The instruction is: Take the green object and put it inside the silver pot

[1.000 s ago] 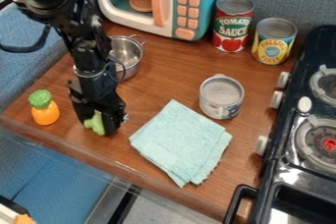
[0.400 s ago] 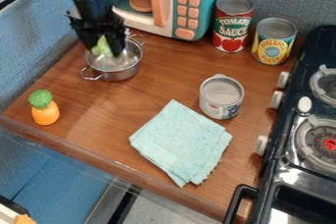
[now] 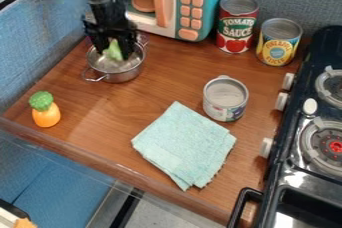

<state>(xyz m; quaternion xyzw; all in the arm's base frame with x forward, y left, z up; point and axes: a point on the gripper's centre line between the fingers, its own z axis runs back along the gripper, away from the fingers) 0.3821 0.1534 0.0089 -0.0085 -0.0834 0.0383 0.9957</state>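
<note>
The black gripper (image 3: 113,53) hangs over the silver pot (image 3: 120,75) at the upper left of the counter, its fingertips at the height of the pot's opening. Between its fingers is the green object (image 3: 115,51), held above or within the pot's mouth; whether it touches the pot's bottom I cannot tell. The gripper hides the back part of the pot's rim.
A toy microwave (image 3: 194,4) stands behind the pot. Two tall cans (image 3: 236,24) (image 3: 278,42) stand to its right, and an open can (image 3: 225,99) nearer the middle. A folded cloth (image 3: 185,144), an orange toy (image 3: 46,114) and a stove (image 3: 300,137) surround the work area.
From the counter's front left, the gripper has carried the green object up and back to the pot. Since the middle frame both have shifted slightly right.
</note>
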